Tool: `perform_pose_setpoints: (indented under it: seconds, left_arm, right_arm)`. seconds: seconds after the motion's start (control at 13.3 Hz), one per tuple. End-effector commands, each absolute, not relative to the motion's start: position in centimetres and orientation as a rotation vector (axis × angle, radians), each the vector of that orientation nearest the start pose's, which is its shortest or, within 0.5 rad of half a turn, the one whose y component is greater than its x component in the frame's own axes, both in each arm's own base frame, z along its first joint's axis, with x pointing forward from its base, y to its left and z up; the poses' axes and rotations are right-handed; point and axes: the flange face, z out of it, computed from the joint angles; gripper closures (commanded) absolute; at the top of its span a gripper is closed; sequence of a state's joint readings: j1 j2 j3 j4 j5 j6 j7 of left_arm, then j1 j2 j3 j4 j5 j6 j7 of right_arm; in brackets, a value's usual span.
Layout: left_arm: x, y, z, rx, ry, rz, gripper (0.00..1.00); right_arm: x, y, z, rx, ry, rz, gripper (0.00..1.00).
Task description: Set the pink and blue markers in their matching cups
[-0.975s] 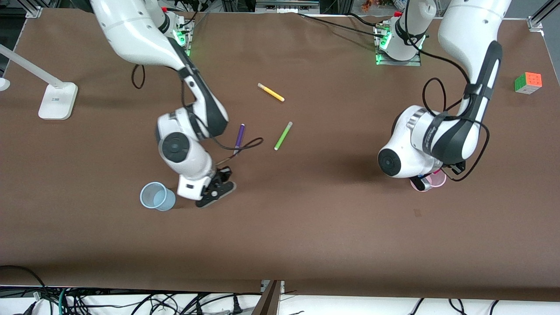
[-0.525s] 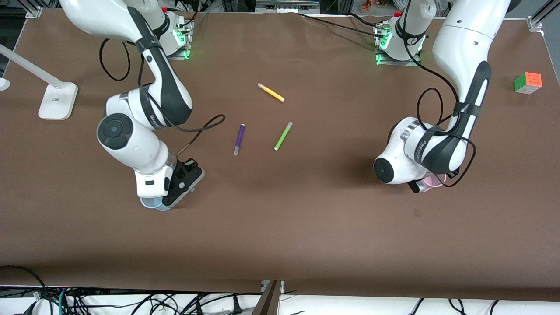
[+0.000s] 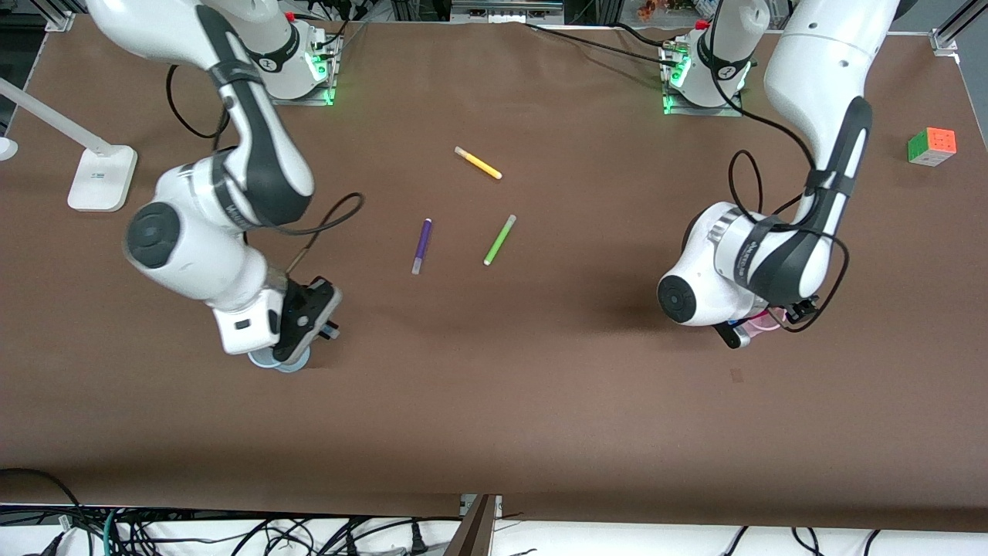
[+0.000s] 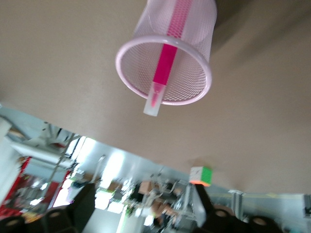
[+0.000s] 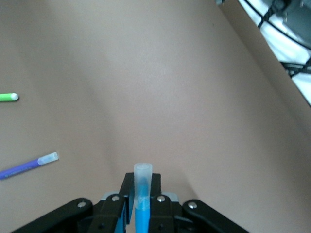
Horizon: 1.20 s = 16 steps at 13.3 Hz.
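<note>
My right gripper [image 3: 305, 332] is shut on the blue marker [image 5: 143, 175]. The marker's greyish cap sticks out past the fingertips [image 5: 156, 183]. The gripper hangs tilted just over the light blue cup [image 3: 270, 361], which is mostly hidden beneath it. The cup is out of the right wrist view. My left gripper [image 3: 752, 328] is open and empty over the pale pink cup [image 3: 764, 323]. In the left wrist view the pink marker [image 4: 164, 68] leans inside this cup [image 4: 131, 77], pale cap over the rim, apart from the fingers [image 4: 73, 213].
A purple marker [image 3: 421, 245], a green marker [image 3: 499, 240] and a yellow marker [image 3: 478, 163] lie in the middle of the table. A colour cube [image 3: 932, 146] sits toward the left arm's end. A white lamp base [image 3: 100, 177] sits toward the right arm's end.
My right gripper has carried the blue marker from beside the blue cup to over it. My left gripper stays at the pink cup and has shifted only slightly.
</note>
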State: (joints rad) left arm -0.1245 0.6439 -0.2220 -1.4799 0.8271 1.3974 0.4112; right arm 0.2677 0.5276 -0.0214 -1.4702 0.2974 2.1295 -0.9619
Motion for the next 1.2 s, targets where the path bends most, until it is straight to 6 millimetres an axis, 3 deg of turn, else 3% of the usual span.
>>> perform_pose_setpoints:
  seconds: [0.0, 0.22, 0.38, 0.53, 0.75, 0.97, 1.12]
  left_arm:
    - [64.3, -11.1, 35.4, -2.283, 0.994, 0.788, 0.00]
    - [64.6, -10.8, 39.7, -2.524, 0.888, 0.691, 0.00]
    - [64.6, -9.9, 43.0, -2.650, 0.788, 0.615, 0.00]
    - [64.6, -8.4, 47.3, -2.821, 0.656, 0.510, 0.00]
    - [64.0, -4.0, 54.5, -3.043, 0.542, 0.332, 0.00]
    - [62.7, -2.6, 58.4, -3.054, 0.495, 0.240, 0.00]
    - [61.3, -1.8, 59.5, -3.062, 0.415, 0.148, 0.00]
  right_arm:
    - [69.3, 16.4, 39.0, -2.377, -1.562, -0.395, 0.99]
    - [69.8, 14.9, 38.7, -2.275, -1.600, -0.474, 0.99]
    - [70.3, 13.3, 37.1, -2.188, -1.594, -0.542, 0.99]
    - [70.7, 11.5, 36.1, -2.126, -1.606, -0.603, 0.99]
    - [71.0, 9.0, 34.1, -2.059, -1.603, -0.655, 0.99]
    - [71.3, 6.7, 32.0, -1.985, -1.590, -0.730, 0.99]
    - [71.3, 5.9, 31.0, -1.959, -1.584, -0.757, 0.99]
